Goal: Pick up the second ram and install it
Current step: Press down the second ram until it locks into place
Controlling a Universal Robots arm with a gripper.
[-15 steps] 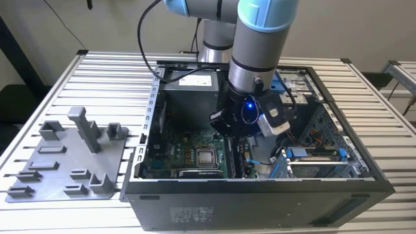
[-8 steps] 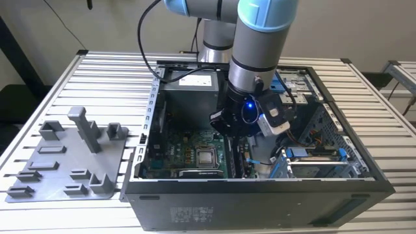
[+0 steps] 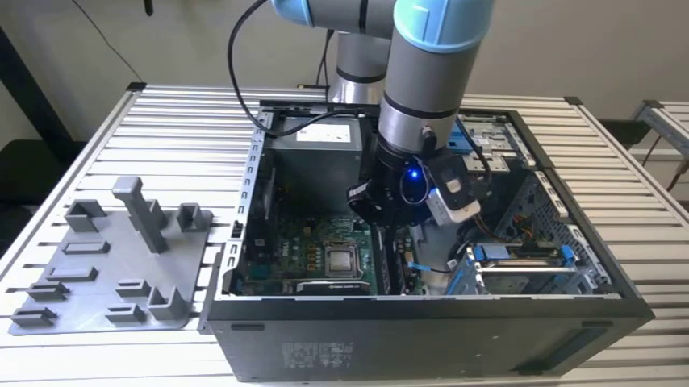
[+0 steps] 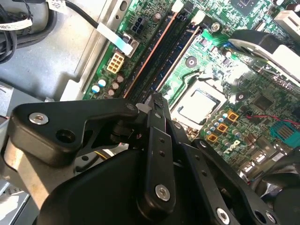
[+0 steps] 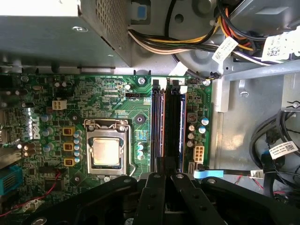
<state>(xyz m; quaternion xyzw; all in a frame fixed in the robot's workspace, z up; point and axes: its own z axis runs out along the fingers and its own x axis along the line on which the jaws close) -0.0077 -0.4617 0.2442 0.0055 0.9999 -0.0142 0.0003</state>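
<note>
Seated upright in a long black slot of the glossy green motherboard (image 5: 117, 93): thin dark ram strip (image 5: 157, 126). Just above its middle, matte black gripper (image 5: 164, 185), fingers pressed together, clasping nothing, inside the dark metal case (image 3: 431, 339).

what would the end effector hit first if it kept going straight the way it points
Most likely the memory slots on the motherboard: in both wrist views the end effector lines up over them, beside the processor. Depth is unclear, so the remaining gap cannot be judged.
</note>
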